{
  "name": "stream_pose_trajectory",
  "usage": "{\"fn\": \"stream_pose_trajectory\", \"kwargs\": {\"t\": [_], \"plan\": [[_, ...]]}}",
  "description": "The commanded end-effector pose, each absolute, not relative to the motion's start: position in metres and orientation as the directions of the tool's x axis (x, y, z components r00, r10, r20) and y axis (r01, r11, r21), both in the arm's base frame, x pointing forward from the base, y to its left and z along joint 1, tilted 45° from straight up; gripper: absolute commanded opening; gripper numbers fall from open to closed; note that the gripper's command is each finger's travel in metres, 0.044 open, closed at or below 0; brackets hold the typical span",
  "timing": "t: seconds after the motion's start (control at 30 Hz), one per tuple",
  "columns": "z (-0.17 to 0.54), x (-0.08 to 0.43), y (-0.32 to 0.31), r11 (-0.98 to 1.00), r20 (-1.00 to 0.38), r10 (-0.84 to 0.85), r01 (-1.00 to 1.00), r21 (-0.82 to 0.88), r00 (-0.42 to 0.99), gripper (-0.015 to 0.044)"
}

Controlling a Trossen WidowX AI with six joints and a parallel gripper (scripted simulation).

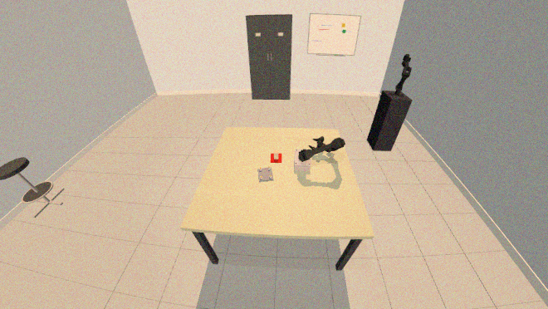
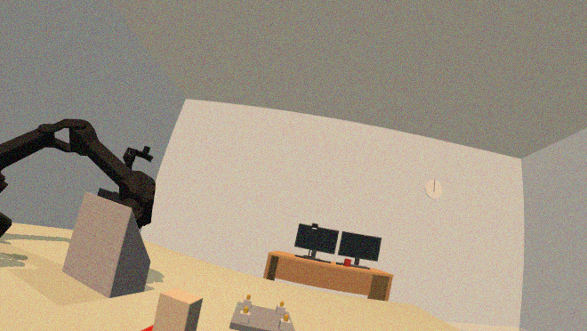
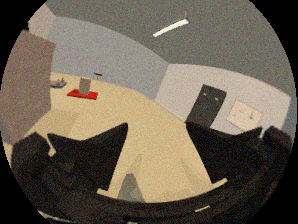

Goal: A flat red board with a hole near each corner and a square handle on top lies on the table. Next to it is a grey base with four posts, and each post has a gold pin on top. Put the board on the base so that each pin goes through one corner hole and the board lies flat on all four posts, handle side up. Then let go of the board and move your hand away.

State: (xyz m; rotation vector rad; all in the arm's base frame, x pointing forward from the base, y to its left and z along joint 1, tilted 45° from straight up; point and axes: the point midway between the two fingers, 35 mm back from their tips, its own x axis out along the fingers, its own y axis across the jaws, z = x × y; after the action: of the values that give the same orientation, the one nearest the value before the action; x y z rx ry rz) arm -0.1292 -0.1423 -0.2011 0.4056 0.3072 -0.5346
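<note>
The red board (image 1: 272,160) (image 3: 75,94) (image 2: 176,311) lies flat on the table with its square grey-beige handle (image 1: 276,156) (image 3: 84,86) upward. The grey base (image 1: 266,174) (image 2: 263,317) (image 3: 55,86) stands beside it, in front and slightly left in the top view; its four posts with gold pins show in the exterior view, with no board on them. My gripper (image 3: 157,125) is open, with nothing between the fingertips in the wrist view. It is away from the board, by the tall grey block; its fingertips are hidden in the exterior view.
The tall grey block (image 1: 302,165) (image 2: 97,245) (image 3: 25,85) stands on the table (image 1: 274,212), to the right of the board in the top view. It is close beside my gripper, on the left in the wrist view. The table's right edge lies beyond the arm.
</note>
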Motion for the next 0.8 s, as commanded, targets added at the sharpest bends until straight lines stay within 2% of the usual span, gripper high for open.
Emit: {"fn": "stream_pose_trajectory", "kwargs": {"t": [0.0, 0.2, 0.4, 0.57, 0.77], "plan": [[-0.201, -0.129, -0.143, 0.787, -0.385, -0.421, 0.542, 0.295, 0.821, 0.0426], [-0.181, -0.107, -0.181, 0.832, -0.438, -0.190, 0.381, 0.404, 0.879, 0.0440], [-0.157, -0.065, -0.215, 0.813, -0.483, 0.059, 0.238, 0.531, 0.874, 0.0440], [-0.136, -0.020, -0.234, 0.768, -0.516, 0.250, 0.156, 0.621, 0.819, 0.0440], [-0.111, 0.040, -0.243, 0.728, -0.575, 0.448, 0.095, 0.679, 0.684, 0.0440]]}}
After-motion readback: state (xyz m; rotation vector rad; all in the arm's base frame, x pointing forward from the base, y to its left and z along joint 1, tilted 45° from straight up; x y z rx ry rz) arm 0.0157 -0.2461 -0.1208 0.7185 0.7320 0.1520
